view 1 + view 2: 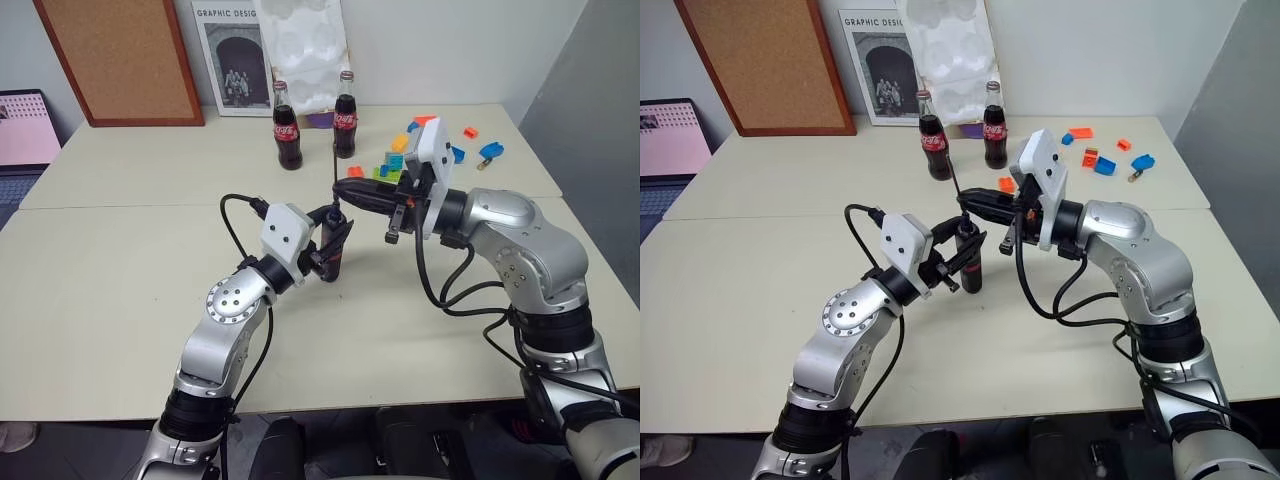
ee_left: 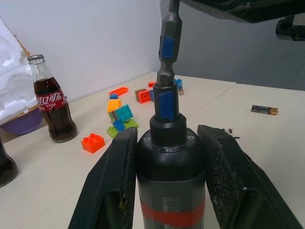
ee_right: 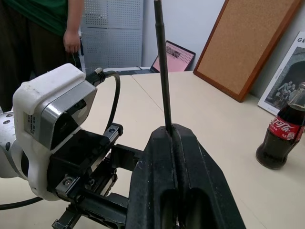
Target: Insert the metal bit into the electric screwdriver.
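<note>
Jaws near Coca-Cola-labelled bottle [image 2: 51, 109]

My two head eyes look forward and down over the table [image 1: 120, 300], side by side, sharing nearly the same scene. My left wrist camera sits close behind the electric screwdriver [image 2: 170, 167], facing the cola bottle [image 2: 51, 112] and wall. My right wrist camera looks close along the metal bit [image 3: 162, 67] toward the corkboard [image 3: 248, 43].
</note>
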Action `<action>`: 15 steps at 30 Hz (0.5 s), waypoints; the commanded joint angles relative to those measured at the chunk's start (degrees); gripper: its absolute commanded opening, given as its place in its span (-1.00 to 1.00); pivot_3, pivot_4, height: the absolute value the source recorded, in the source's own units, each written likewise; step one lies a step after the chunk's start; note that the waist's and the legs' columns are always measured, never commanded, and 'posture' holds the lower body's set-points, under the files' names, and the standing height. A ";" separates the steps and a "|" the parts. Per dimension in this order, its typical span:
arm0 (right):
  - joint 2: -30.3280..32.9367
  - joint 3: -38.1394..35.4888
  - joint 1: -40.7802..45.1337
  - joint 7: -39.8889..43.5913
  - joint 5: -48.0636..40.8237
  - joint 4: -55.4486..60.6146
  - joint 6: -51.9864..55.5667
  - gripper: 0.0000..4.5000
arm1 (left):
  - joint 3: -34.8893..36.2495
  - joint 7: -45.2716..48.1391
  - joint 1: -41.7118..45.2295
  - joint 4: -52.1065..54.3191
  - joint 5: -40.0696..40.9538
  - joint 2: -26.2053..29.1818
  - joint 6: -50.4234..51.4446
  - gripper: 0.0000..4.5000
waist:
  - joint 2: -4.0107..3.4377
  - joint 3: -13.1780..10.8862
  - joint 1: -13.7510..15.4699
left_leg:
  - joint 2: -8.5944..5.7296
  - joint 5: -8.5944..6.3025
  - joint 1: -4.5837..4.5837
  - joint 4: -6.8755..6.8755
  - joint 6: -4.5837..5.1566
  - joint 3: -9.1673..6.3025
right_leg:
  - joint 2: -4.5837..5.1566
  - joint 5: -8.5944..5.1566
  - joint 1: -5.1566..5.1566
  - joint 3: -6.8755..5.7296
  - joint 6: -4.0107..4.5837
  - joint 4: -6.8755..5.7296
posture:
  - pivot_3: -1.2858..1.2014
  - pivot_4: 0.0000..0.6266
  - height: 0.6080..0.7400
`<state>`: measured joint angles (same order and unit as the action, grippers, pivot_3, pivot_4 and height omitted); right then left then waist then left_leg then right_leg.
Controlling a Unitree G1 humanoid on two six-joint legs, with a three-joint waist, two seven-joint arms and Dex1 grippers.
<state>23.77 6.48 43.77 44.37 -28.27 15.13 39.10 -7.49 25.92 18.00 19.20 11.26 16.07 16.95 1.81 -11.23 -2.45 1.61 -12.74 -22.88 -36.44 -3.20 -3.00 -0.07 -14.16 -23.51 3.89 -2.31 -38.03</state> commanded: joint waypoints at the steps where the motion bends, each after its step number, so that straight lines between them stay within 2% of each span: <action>1: 0.74 1.33 1.46 -1.41 -0.64 -0.26 6.54 -1.00 | 0.12 -0.03 -0.44 0.69 -1.10 0.72 -0.52 -0.28 | 0.00 0.02 0.00 | 0.00 0.00 0.01 0.04 0.00 -0.01 | 0.00 0.00 0.00 -0.01 0.00 0.01 | 0.03 -0.52 1.00; 11: -0.18 -1.44 0.99 -4.59 -4.10 -1.16 15.17 -1.00 | 0.36 -0.39 -0.70 1.03 -1.09 0.63 -0.27 -0.28 | -0.03 0.06 -0.15 | 0.01 0.00 0.07 0.12 0.00 0.00 | 0.00 0.00 0.02 -0.01 0.01 0.04 | 0.03 -0.52 1.00; 15: -0.03 -1.21 1.02 -4.81 -4.38 -0.84 15.39 -1.00 | 0.42 -0.41 -0.71 1.12 -1.06 0.65 -0.15 -0.28 | -0.03 0.06 -0.29 | 0.01 0.00 0.07 0.14 0.00 0.00 | 0.00 -0.01 0.02 -0.01 0.01 0.04 | 0.03 -0.52 1.00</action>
<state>23.15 3.99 46.10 40.25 -32.88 15.38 51.80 -7.62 25.90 17.71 19.47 11.03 16.13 16.93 1.78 -11.17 -2.75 1.61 -12.74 -22.81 -36.29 -3.20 -3.01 -0.07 -14.16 -23.48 3.88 -2.30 -37.97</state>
